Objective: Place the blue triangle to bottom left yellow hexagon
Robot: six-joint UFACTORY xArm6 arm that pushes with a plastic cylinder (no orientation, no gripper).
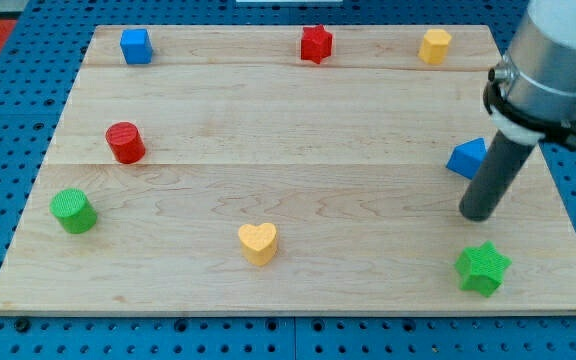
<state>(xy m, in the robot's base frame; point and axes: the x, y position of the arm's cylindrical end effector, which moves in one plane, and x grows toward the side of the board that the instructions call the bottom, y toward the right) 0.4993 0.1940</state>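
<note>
Near edge: green star (484,268) sits at the near right of the wooden board (298,290); yellow heart (258,242) lies near centre; green cylinder (73,211) at near left.
Rod: no pincer is fitted, so nothing opens, closes or is held; my tip (477,214) rests on the board just near-right of the blue triangle (467,158).
Blue triangle: mid-right edge, touching or almost touching the rod's left side; contact is hard to judge.
Why there: judged as lining up on the triangle's right side to push it toward the far edge.
Arm pose: rod points straight down, its grey body entering from the far right.
Middle left: red cylinder (125,142).
Far row: blue cube (136,46) left, red star (315,44) centre.
Yellow hexagon (434,46): far right, well apart from the triangle.
</note>
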